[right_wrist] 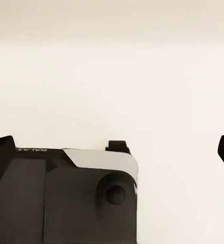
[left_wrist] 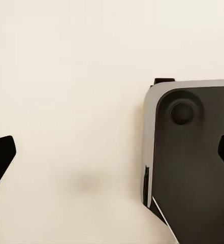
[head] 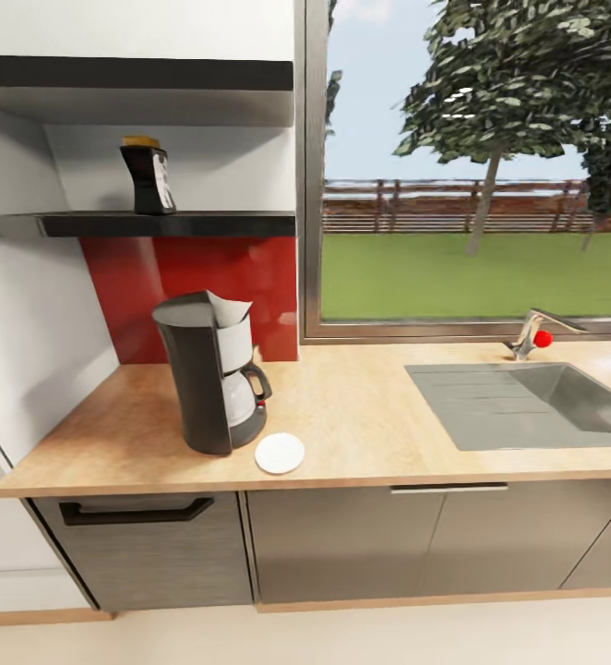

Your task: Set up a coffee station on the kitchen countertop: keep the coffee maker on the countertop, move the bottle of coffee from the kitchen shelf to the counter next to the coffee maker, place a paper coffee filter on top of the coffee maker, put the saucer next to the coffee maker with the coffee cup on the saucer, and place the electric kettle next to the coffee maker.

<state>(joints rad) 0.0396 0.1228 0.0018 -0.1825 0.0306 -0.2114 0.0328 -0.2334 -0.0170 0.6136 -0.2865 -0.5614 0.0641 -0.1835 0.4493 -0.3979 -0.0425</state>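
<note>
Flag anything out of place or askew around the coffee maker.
The paper coffee filter sits tilted on the coffee maker, one edge poking up. The saucer lies empty beside it. The bottle of coffee stands on the kitchen shelf.

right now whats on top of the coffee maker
A white paper coffee filter sits on top of the coffee maker, its rim poking above the dark lid. The part of it down in the basket is hidden by the machine's body.
</note>
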